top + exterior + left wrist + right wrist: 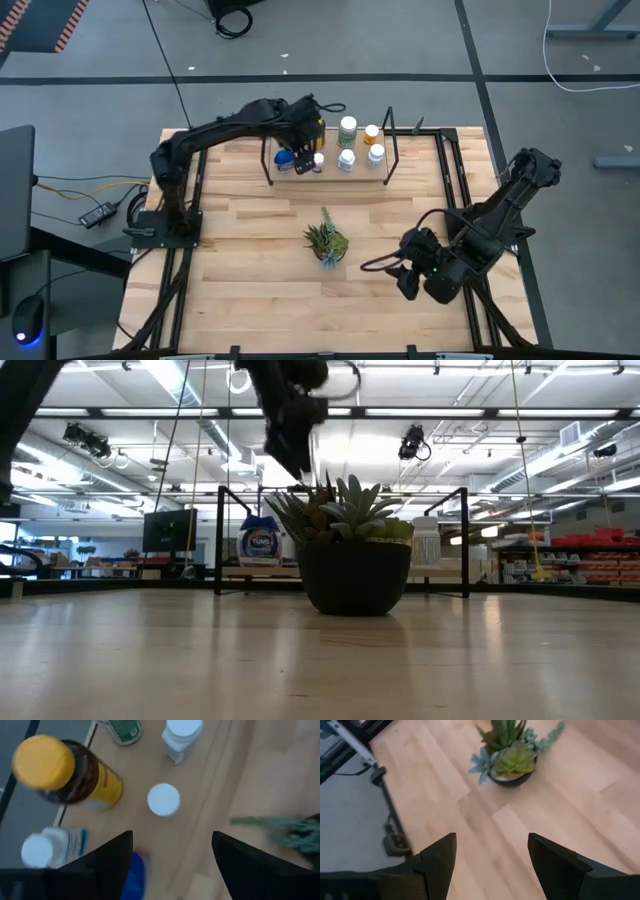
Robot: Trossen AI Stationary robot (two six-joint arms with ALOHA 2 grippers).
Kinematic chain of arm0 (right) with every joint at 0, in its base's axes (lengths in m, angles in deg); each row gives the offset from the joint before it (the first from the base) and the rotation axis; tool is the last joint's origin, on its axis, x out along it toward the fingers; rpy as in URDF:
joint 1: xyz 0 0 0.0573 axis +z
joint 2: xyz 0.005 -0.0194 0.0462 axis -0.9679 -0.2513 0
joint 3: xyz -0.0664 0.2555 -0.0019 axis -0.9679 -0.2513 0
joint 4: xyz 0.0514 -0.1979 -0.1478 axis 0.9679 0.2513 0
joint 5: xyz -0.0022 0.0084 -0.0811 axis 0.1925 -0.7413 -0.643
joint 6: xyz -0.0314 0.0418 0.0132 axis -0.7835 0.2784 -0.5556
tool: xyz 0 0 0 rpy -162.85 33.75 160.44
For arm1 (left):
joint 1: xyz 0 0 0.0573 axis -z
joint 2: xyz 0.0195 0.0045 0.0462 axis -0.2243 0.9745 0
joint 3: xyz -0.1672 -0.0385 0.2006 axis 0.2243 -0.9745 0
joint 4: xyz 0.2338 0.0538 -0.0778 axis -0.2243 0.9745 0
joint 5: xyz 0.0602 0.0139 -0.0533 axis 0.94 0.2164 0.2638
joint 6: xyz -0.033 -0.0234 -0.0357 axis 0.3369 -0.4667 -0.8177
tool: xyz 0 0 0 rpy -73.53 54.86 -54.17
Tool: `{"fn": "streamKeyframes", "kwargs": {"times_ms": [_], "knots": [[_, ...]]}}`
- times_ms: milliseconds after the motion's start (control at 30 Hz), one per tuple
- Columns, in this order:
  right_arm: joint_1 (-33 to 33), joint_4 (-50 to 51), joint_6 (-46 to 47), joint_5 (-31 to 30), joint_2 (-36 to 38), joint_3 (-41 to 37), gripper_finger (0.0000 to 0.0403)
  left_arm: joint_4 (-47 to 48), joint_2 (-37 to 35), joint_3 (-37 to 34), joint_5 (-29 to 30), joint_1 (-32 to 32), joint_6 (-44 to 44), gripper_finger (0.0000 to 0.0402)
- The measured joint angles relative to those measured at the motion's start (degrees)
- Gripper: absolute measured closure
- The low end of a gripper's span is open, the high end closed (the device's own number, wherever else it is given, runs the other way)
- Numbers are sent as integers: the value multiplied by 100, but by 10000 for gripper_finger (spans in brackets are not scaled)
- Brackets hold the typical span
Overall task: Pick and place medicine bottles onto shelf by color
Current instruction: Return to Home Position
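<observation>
From above, the left gripper (pixel 303 152) is hanging over the left part of the shelf (pixel 360 173), among the medicine bottles (pixel 346 160). The right gripper (pixel 407 283) is hovering near the right edge of the table (pixel 250 300), right of the plant (pixel 326 242).

At table height, the plant is hiding much of the shelf. A blue-labelled bottle (pixel 262 543) and a white bottle (pixel 426 540) are showing on either side of it.

The left wrist camera is showing its fingers (pixel 112 865) spread and gripping nothing. A white-capped bottle (pixel 163 799) is standing ahead of the gap, and a yellow-lidded bottle (pixel 65 770) is standing off to one side. A blue shape (pixel 134 876), possibly the blue bottle, is sitting against one finger.

The right wrist camera is showing spread, empty fingers (pixel 437 865) over bare table, with the plant ahead.
</observation>
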Motion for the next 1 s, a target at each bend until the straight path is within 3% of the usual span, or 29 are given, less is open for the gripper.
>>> {"fn": "streamKeyframes", "kwargs": {"times_ms": [167, 300, 400, 533, 633, 700, 833, 1000], "knots": [[-447, 24, -450, 20, 7, 0, 159, 114, -626, 0, -105, 396, -566, 125], [-774, -92, -1061, 45, 100, -2, 193, 46, -992, 0, -121, 819, -692, 144], [-1009, -191, -1577, 81, 338, -2, 241, -15, -1165, -2, -119, 1096, -698, 181], [-1271, -166, -2127, 108, 810, -3, 327, -234, -1392, -105, -126, 1330, -704, 267], [-1392, -217, -2397, 103, 1214, -183, 384, -1071, -1851, -940, -345, 1388, -951, 346], [-1429, -438, -2373, 104, 1558, -584, 394, -1962, -2337, -1831, -616, 1388, -1258, 385], [-1426, -1777, -2103, 130, 2407, -1888, 395, -3256, -3473, -3645, -779, 1388, -2052, 388], [-1626, -3098, -1686, 124, 3377, -3357, 396, -4361, -4928, -5240, -782, 1331, -2851, 396]]}}
